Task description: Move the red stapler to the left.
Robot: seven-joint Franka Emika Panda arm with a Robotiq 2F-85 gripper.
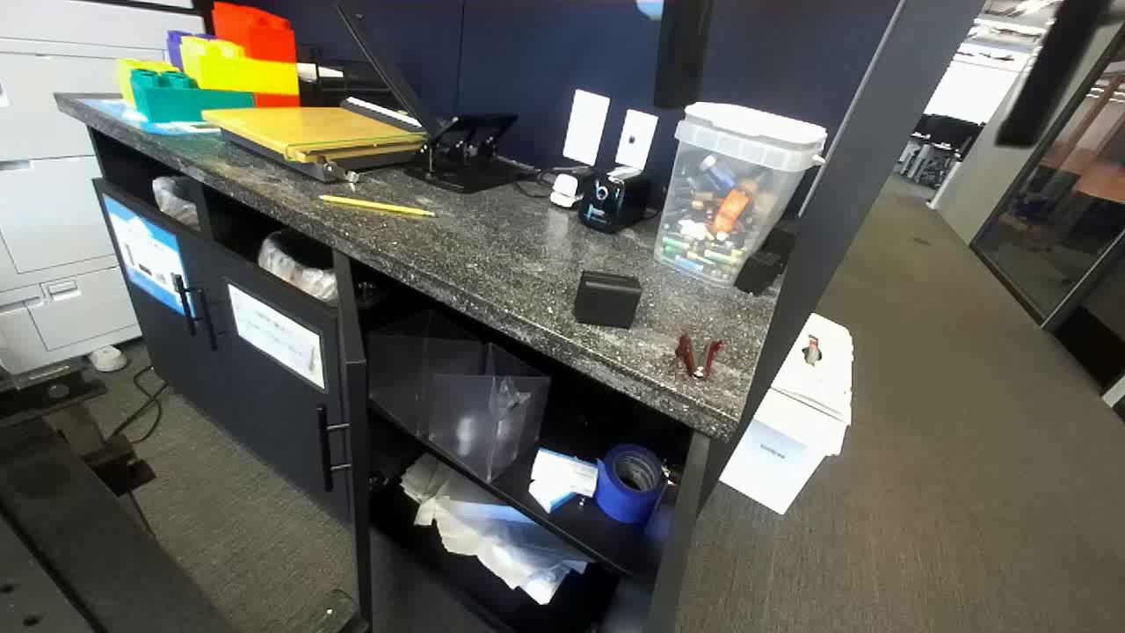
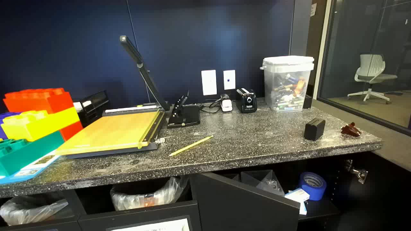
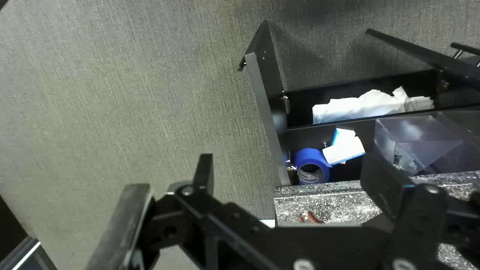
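On the table (image 2: 250, 141), near the black box (image 2: 314, 129), sits the red stapler (image 2: 350, 130), possibly a staple remover; the fingers (image 3: 204, 173), standing apart, should straddle it low, then lift it clear of the box.

The red stapler (image 2: 351, 129) is small, low and dark red, its two arms spread in a V, with a shiny bit where they meet. It lies on the desk (image 2: 250, 138) near the front right corner in both exterior views. The wrist view shows only part of it.
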